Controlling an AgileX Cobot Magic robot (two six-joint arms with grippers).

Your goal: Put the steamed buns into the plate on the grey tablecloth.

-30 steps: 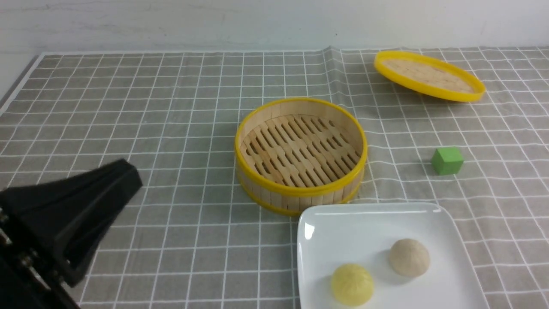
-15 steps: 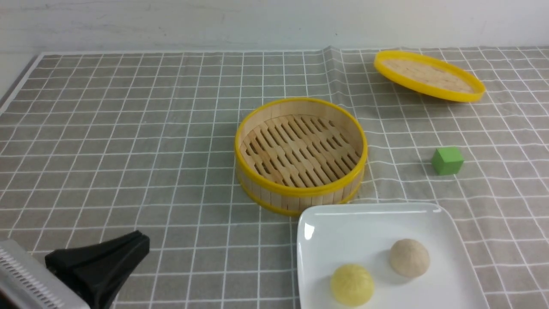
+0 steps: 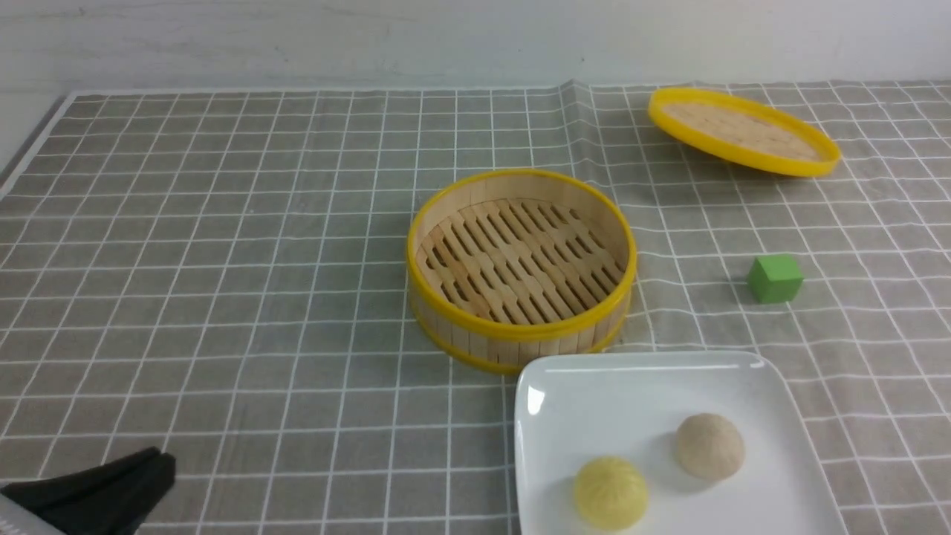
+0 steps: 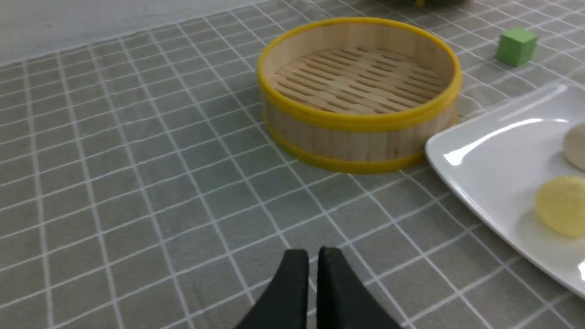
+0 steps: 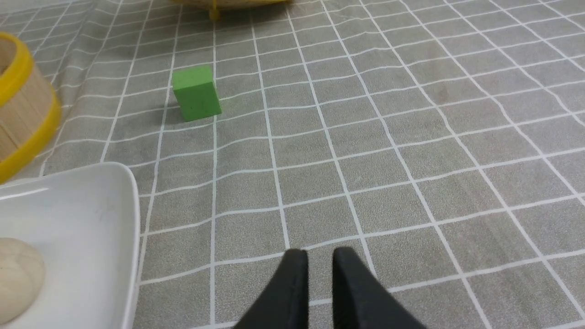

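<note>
The pale yellow bun and the beige-cream bun both lie in the white square plate on the grey tablecloth. Both buns show in the left wrist view, yellow and beige, on the plate. My left gripper is shut and empty at the near left, low over the cloth. My right gripper is partly open and empty over bare cloth right of the plate; the beige bun shows there too. It is out of the front view.
An empty bamboo steamer basket stands just behind the plate. Its yellow-rimmed lid lies tilted at the far right. A green cube sits on the cloth right of the basket. The cloth has a crease behind the basket.
My left gripper has drawn back toward the near left corner and sunk lower in view. The buns, plate, basket, lid and cube have not moved.
</note>
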